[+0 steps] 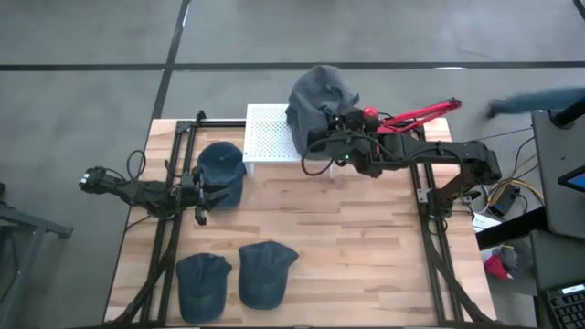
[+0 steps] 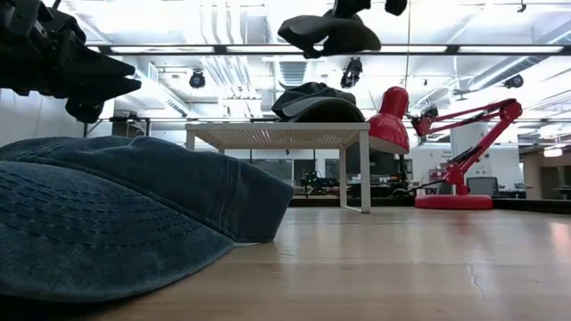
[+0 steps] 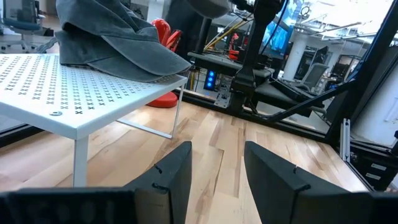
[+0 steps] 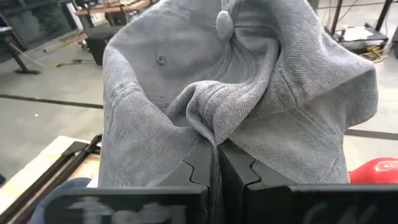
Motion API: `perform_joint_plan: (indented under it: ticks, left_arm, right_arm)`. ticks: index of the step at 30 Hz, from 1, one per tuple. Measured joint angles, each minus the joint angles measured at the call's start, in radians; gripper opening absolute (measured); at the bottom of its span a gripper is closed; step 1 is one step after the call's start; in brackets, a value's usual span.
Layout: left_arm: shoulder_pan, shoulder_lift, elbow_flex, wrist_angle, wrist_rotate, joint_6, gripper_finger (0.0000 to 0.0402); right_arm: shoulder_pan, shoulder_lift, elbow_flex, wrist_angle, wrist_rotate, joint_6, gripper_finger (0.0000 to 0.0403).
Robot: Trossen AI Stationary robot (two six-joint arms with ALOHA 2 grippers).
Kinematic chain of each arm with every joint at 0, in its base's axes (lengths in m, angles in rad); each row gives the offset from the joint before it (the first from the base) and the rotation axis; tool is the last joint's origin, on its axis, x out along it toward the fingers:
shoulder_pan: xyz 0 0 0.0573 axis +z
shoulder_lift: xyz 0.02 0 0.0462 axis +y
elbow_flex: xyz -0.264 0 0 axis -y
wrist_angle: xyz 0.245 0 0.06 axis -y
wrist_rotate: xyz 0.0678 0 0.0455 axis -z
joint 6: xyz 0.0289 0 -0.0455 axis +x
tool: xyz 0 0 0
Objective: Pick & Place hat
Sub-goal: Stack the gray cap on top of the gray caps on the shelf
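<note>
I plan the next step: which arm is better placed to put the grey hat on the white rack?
Right: its tool is shut on the grey fabric hat above the white perforated rack.

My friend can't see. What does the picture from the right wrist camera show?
The right gripper is pinched shut on a fold of a grey denim cap, which fills most of the picture. A red lamp peeks in at one corner.

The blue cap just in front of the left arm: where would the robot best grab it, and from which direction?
Probably the soft crown of the blue cap, pinched from above. It lies flat on the table, so no edge shows underneath, and loose fabric bunches easily. The right end effector holds its grey cap by a fabric fold. The open left end effector sits beside it.
</note>
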Motion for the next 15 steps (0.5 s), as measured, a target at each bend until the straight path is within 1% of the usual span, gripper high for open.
perform_joint_plan:
  ticks: [4,15]
  left_arm:
    - [0.000,0.000,0.000,0.000,0.000,0.000,0.0149]
    - [0.000,0.000,0.000,0.000,0.000,0.000,0.0149]
  right_arm:
    - [-0.029,0.022,-0.001,-0.002,-0.048,-0.001,0.0008]
    - [-0.089,0.082,-0.004,-0.023,-0.050,0.023,0.0008]
